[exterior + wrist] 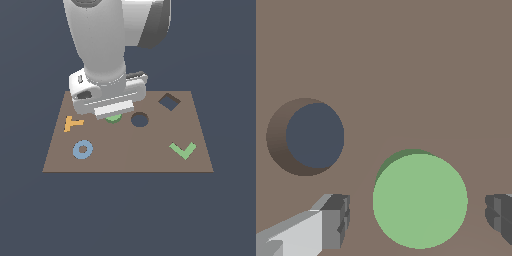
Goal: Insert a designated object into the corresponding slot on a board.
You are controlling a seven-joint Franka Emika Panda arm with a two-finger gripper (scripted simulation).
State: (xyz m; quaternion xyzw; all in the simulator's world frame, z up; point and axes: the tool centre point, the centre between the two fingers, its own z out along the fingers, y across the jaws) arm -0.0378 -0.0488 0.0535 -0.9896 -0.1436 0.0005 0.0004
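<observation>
Looking across the board (125,150), we see our gripper (418,215) spread wide, one finger (336,220) on each side of the green disc (420,201), touching neither; the round hole (315,136) lies just beside it.

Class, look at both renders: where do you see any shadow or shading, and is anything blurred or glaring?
Wrist view: the flat green round disc shows a darker green crescent at one edge, and the dark round hole has a shaded brown inner wall; both pincer fingers are sharp. Exterior view: the flat brown board is evenly lit, no glare or blur; the arm hides most of the disc.
</observation>
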